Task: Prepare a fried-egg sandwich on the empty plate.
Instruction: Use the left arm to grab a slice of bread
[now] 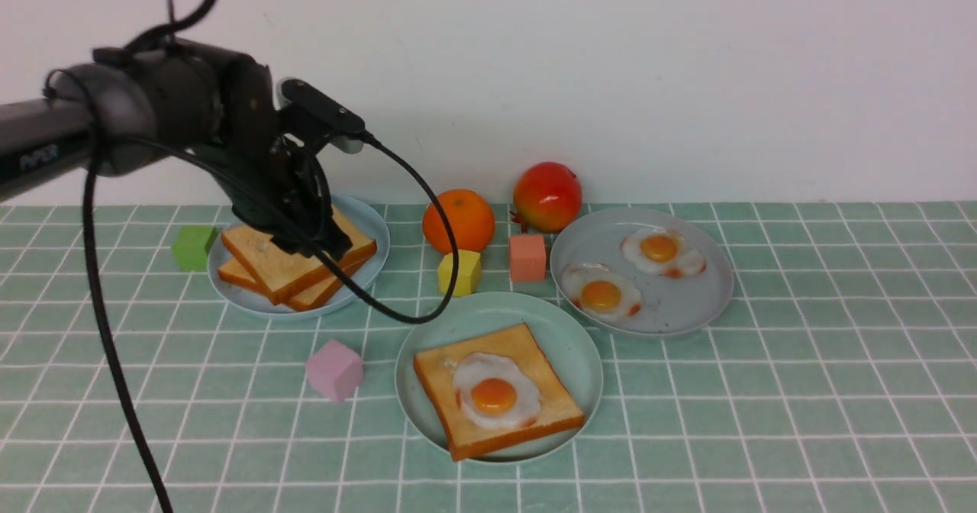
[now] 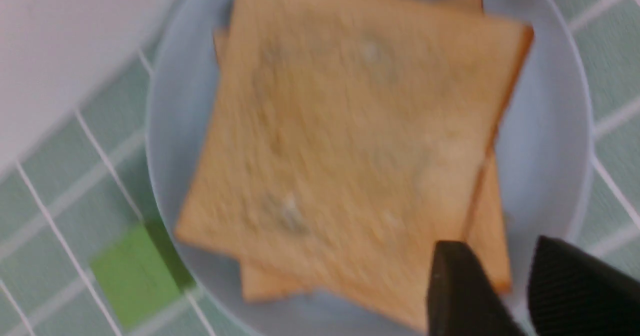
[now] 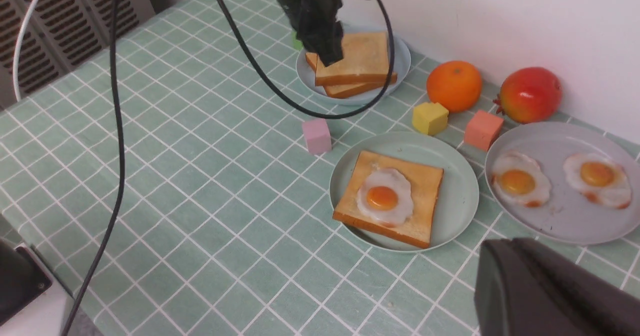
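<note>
**Item:** fried-egg sandwich [image 1: 551, 410], incomplete. 1 toast slice [image 1: 439, 382] lies flat on the mint-green plate [image 1: 584, 349] at lower centre of the front view. 1 fried egg [image 1: 494, 392] sits on it. No top slice is in place yet.

**Supply:** the pale blue plate [image 1: 379, 247], left of centre in the front view, carries 2 stacked slices, the upper slice [image 1: 263, 259] skewed over the lower.

**Left pincer** [image 1: 330, 244]: over the right side of that stack. The blurred left wrist view shows the jaws parted, 1 finger over the upper slice's corner, the other beyond its edge, nothing gripped.

**Right pincer** [image 3: 525, 276]: a dark mass in its own view, closed, nothing seen in it.

**Assessment:** the step in hand appears to be taking the upper slice.
- The jaws should straddle that slice's edge only, biting deep enough that it does not droop.
- A straight lift should leave the lower slice undisturbed.
- The looping cable [image 1: 427, 299] hangs close to the mint-green plate and should be kept off the egg.
</note>
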Tool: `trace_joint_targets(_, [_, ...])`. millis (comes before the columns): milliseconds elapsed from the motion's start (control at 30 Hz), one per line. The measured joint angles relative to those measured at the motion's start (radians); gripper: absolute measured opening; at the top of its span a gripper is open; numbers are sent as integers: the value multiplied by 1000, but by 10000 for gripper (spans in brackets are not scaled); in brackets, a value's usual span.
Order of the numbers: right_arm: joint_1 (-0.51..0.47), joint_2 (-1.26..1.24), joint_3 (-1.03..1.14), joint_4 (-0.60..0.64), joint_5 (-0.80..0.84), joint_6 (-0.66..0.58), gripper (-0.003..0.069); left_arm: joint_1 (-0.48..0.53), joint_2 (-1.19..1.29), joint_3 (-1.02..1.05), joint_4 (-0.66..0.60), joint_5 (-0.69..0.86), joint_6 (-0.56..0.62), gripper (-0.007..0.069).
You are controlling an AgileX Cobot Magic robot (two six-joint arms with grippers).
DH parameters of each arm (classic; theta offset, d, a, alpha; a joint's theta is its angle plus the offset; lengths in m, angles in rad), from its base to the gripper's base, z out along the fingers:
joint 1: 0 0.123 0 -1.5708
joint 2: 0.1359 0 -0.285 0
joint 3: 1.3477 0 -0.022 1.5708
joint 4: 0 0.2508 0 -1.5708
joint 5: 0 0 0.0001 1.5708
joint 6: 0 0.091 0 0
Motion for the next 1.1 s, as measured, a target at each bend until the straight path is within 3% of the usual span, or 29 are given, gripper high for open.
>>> trace_joint_targets(67, [0, 1, 1, 0, 0, 2, 6, -1, 31, 0, 20, -44, 2, 337])
trace_joint_targets(167, [0, 1, 1, 0, 0, 3, 6, -1, 74, 0, 33, -71, 7, 373])
trace_joint_targets(467, [0, 1, 1, 25, 0, 12, 6, -1, 135, -7, 110, -127, 11, 375])
trace_joint_targets(533, [0, 1, 1, 25, 0, 23, 6, -1, 141, -8, 117, -130, 11, 355])
trace_joint_targets(800, [0, 1, 1, 28, 5, 56, 6, -1, 143, -15, 112, -115, 22, 127])
trace_joint_targets(1100, [0, 1, 1, 30, 9, 56, 6, -46, -21, -5, 83, -7, -28, 69])
